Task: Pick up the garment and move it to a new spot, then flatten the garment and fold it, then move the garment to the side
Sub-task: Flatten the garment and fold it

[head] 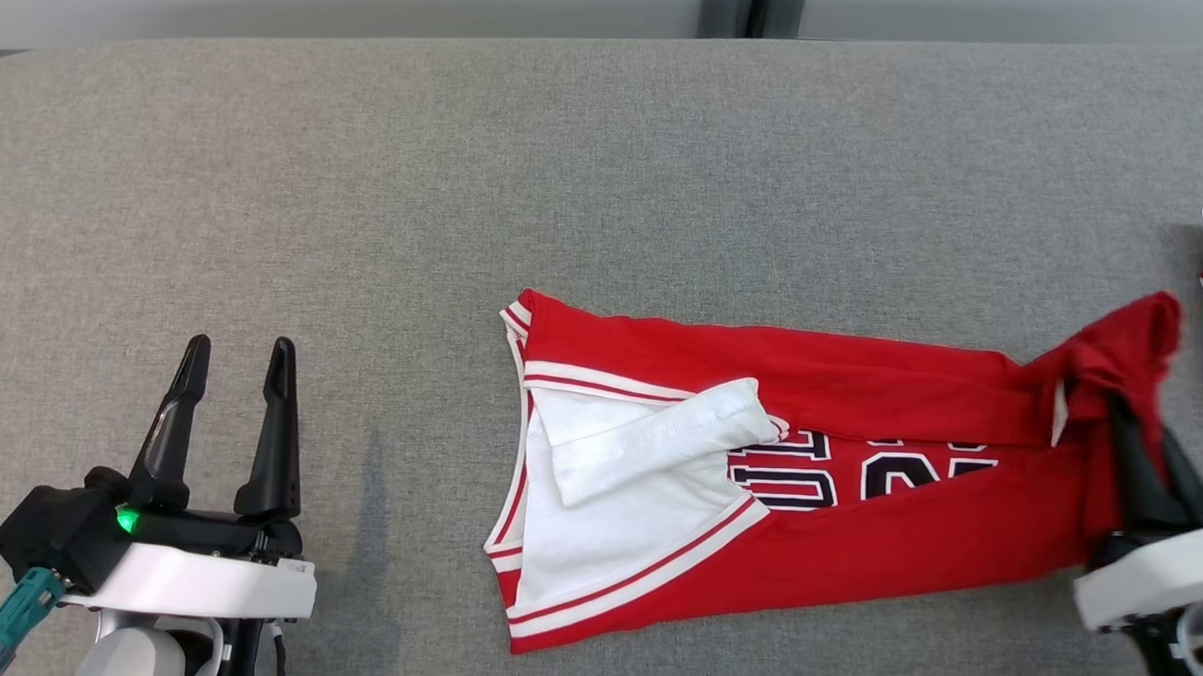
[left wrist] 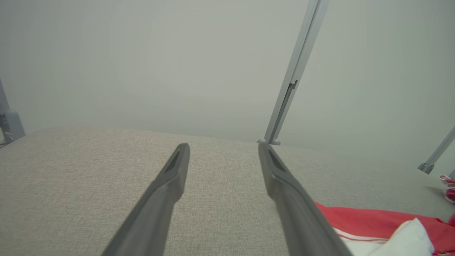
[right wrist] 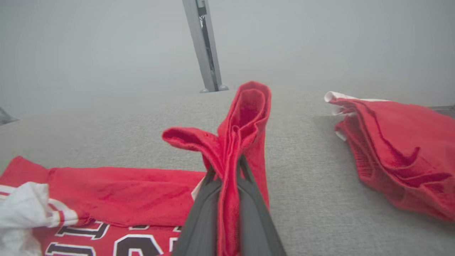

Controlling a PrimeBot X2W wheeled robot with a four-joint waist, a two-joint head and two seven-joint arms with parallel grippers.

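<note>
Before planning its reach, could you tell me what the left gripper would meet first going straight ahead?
Probably nothing: the left gripper points along the bare grey surface; the jersey lies to its right. Depth is unclear.

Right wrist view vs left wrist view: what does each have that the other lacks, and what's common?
Right wrist view, not left: the right gripper shut on a bunched corner of the red jersey, and the jersey's black lettering.
Left wrist view, not right: the open left gripper over bare grey surface, holding nothing.
Both: the jersey with its white lining, the grey surface, a metal post, and the second red garment off to the side.
</note>
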